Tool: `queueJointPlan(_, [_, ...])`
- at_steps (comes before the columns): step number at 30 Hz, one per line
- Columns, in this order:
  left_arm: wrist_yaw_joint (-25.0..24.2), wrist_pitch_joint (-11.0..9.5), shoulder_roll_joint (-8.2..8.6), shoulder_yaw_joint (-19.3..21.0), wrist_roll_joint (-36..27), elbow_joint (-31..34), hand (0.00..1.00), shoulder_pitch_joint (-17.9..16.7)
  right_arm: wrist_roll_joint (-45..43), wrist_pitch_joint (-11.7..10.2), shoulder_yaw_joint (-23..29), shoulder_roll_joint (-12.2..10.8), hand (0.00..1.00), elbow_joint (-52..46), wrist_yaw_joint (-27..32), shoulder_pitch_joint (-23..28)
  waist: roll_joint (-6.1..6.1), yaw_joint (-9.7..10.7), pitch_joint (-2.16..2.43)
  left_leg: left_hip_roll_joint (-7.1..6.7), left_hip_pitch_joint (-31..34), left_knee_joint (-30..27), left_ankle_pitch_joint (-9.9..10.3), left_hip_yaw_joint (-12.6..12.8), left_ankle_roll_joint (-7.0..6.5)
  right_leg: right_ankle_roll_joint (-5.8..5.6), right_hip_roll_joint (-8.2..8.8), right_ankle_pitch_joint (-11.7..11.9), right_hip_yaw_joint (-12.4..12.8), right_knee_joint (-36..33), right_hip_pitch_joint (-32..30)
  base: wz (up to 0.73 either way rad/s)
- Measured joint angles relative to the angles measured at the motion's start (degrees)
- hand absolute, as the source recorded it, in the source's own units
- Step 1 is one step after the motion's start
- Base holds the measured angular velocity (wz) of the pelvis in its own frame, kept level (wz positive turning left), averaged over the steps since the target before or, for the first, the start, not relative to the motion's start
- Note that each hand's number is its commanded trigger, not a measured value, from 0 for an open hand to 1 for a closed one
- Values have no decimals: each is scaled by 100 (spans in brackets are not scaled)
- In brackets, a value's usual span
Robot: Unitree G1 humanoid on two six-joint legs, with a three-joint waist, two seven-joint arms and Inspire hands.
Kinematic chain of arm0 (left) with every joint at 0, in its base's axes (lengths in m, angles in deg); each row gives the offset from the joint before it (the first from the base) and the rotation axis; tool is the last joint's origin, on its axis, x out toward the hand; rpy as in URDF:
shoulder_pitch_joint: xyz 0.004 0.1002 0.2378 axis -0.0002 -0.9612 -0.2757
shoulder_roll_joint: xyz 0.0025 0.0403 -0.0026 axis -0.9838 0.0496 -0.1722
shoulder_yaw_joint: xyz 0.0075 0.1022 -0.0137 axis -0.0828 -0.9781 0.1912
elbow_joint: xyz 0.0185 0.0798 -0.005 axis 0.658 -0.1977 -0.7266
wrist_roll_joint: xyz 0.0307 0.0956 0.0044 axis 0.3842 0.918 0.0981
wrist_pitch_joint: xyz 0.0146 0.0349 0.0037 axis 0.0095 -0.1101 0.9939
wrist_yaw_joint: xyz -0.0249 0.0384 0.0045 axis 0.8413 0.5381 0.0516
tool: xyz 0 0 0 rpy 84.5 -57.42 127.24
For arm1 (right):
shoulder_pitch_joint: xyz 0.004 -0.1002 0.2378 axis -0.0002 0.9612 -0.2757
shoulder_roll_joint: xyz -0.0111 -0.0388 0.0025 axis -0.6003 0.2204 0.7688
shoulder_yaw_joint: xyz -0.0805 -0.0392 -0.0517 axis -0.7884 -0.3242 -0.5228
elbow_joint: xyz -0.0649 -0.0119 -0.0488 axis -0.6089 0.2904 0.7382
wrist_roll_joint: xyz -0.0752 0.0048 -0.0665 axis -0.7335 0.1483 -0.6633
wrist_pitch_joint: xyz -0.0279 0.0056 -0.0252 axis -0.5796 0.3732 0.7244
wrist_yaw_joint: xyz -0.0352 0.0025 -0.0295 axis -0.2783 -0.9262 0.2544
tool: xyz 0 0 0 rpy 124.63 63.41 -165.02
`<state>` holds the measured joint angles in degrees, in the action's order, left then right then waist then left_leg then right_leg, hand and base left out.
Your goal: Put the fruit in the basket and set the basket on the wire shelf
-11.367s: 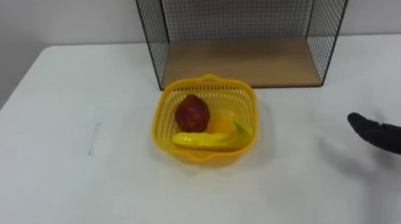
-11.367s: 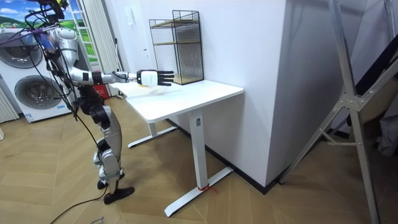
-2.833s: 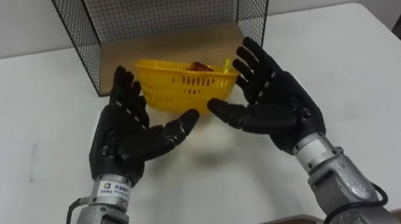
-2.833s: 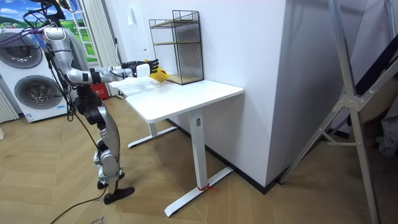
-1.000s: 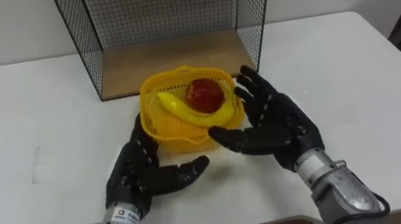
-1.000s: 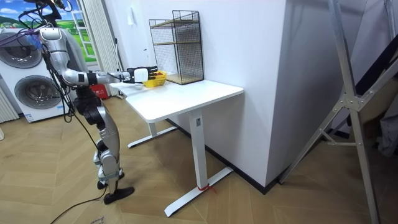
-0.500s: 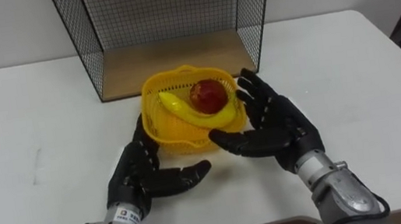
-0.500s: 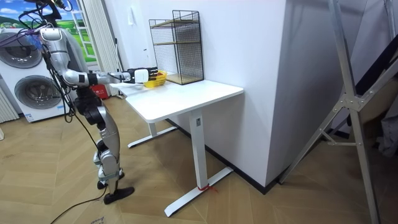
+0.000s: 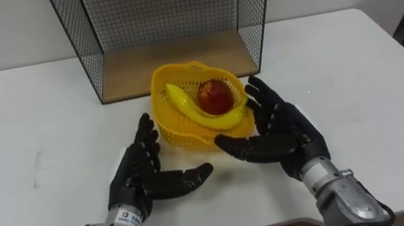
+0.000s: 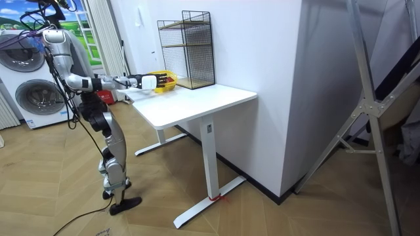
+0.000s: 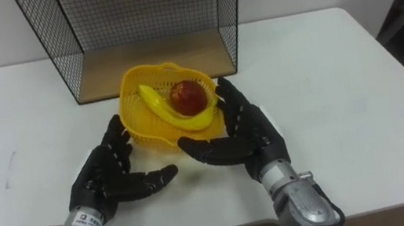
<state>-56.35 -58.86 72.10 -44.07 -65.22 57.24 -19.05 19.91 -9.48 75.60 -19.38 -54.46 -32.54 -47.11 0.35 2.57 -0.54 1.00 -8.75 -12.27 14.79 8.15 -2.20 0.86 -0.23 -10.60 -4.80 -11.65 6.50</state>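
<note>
Left eye view: the yellow basket (image 9: 180, 137), carrying a banana (image 9: 195, 107) and a red fruit (image 9: 215, 95), sits tilted between the two hands, just ahead of their fingertips. The left hand (image 9: 141, 177) has its fingers straight and spread beside the basket's left wall; whether they touch it cannot be told. The right hand (image 9: 283, 129), equally flat and unclenched, lies against the basket's right rim, thumb pointing inward below it. Neither hand curls round anything. Beyond the fingertips stands the wire shelf (image 9: 148, 67), its wooden floor just behind the basket, on the white table (image 9: 354, 68).

Judged stage: the fruit is loaded, and the basket is still to be moved to the shelf. The next move calls for even pressure from both palms, levelling the basket so the fruit does not roll out, then carrying it forward over the shelf's front edge.
</note>
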Motion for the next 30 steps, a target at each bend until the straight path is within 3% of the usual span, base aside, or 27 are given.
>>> queueJointPlan(9, [-2,0,1,62,-384,1,0,14,1301,0,3,35,0,0,-3,-4,121,-11,-8,18,4,51,0,99,0,4,2,30,12,-1,-51,-4])
queueJointPlan(30, [-3,-22,-36,64,-389,2,0,40,1344,-1,3,45,0,144,-4,-40,113,-6,-19,20,58,60,-2,132,3,3,2,30,30,-12,-165,0])
